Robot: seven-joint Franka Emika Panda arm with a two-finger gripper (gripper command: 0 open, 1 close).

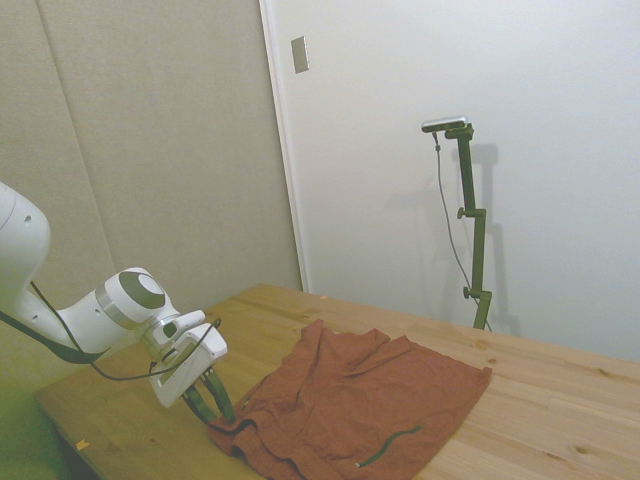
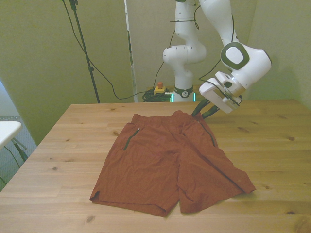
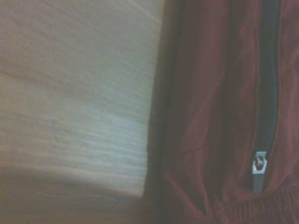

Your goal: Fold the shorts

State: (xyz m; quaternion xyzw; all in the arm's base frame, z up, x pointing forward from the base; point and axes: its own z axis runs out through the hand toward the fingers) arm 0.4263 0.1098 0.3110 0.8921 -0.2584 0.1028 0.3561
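Note:
The rust-red shorts [image 2: 170, 160] lie spread flat on the wooden table [image 2: 73, 145], waistband toward the far edge and legs toward the near edge. In the side view the shorts [image 1: 370, 400] bunch slightly at the corner nearest the arm. My gripper [image 2: 202, 113] is down at the waistband corner on the front view's right, its dark fingers [image 1: 210, 397] touching the cloth there, with a narrow gap still between them. Up close, the wrist view shows the shorts' edge [image 3: 205, 116] and a dark pocket zip [image 3: 267, 93] with its silver pull, beside bare wood.
A second dark pocket slit [image 2: 129, 140] shows near the waistband on the front view's left. Bare table surrounds the shorts on every side. A white object [image 2: 7, 130] sits off the table at the front view's left edge.

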